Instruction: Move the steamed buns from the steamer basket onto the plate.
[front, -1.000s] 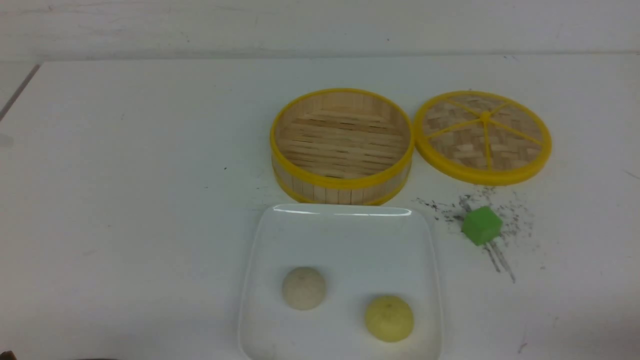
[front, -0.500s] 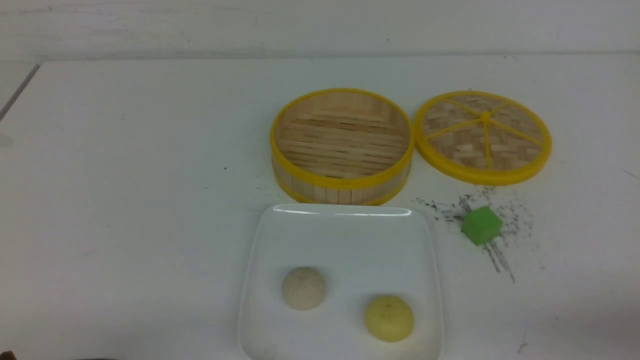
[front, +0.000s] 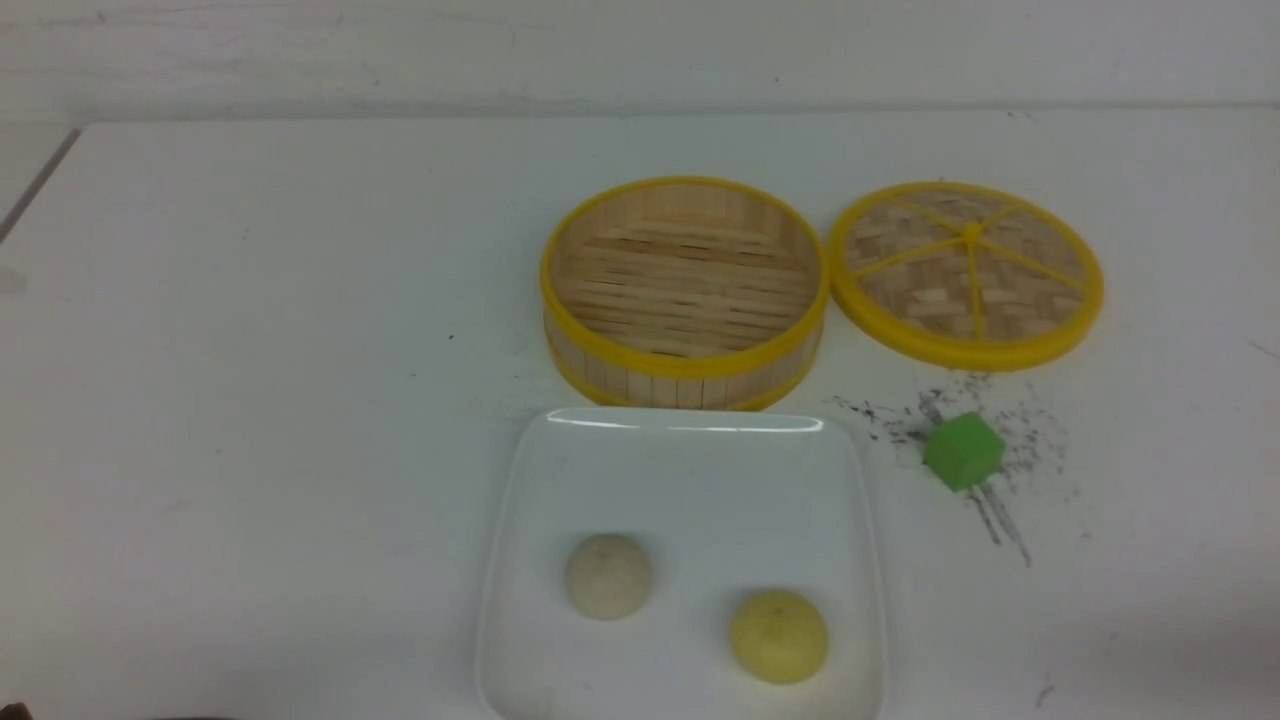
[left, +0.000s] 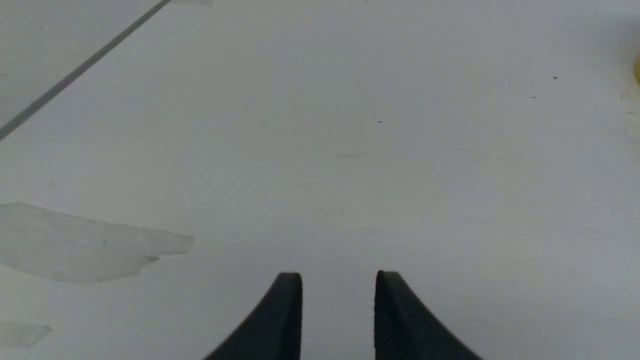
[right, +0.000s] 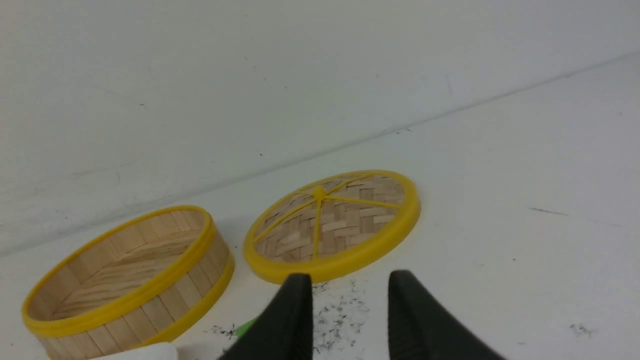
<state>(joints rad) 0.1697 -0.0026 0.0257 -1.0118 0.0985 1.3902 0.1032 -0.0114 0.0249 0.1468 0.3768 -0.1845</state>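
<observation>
**A:** What does the surface look like?

**B:** A white table (front: 250, 400) with a pale wall behind it. There are dark scuffs and specks on the right around a green cube (front: 963, 451), and a torn clear patch shows on the bare tabletop in my left wrist view.

**A:** Where are the buns?

**B:** Both are on the plate (front: 690, 450), the white square one at the near edge, centre. The off-white bun (front: 608, 575) sits left of middle. The pale yellow bun (front: 778, 636) is nearer and to its right, and the two are apart. The steamer basket (front: 684, 292) stands just beyond the plate's far rim with nothing on its slats. The woven lid (front: 966, 272) lies flat just to the basket's right.

**A:** And your grippers?

**B:** Neither shows in the front view. My left gripper (left: 339, 300) has its jaws parted with only bare table between them. My right gripper (right: 350, 305) is also parted and holding nothing; past its fingertips lie the lid (right: 332, 225) and the basket (right: 130, 280).

**A:** Anything different from a second ago?

**B:** Nothing on the table has shifted; buns, plate, basket, lid and cube sit where they were.
</observation>
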